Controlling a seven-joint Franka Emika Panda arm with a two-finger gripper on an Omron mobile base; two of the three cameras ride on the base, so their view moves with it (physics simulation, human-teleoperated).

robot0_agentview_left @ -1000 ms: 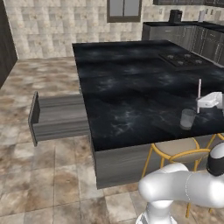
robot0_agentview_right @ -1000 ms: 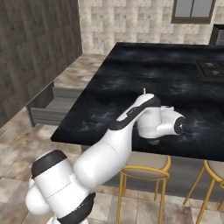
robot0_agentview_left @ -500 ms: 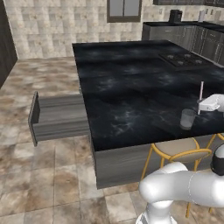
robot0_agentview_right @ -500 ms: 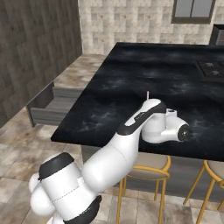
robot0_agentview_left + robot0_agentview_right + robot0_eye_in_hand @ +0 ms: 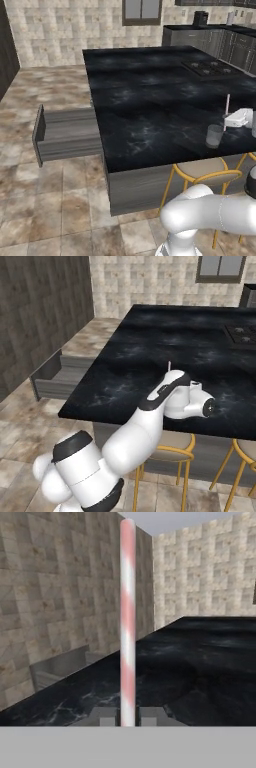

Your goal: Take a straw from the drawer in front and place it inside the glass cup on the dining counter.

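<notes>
Standing straw (image 5: 127,622) pinched in hand (image 5: 127,717), beside glass cup (image 5: 214,135).

Dining counter (image 5: 150,95): black marble-look slab w/ white veining, on grey cabinet base. On slab: glass cup (image 5: 214,135), upright, near front edge, right end. Built-in cooktop (image 5: 207,68) at far right. Tiled floor (image 5: 55,200) carries yellow-legged stool (image 5: 202,172) under front overhang.

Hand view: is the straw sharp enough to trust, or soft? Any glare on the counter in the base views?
Hand view: straw close-up, soft edges, stripes readable, shut between the fingers. Left base view: glass cup faint against the dining counter, no hard glare. Right base view: only dull mottled sheen.
</notes>
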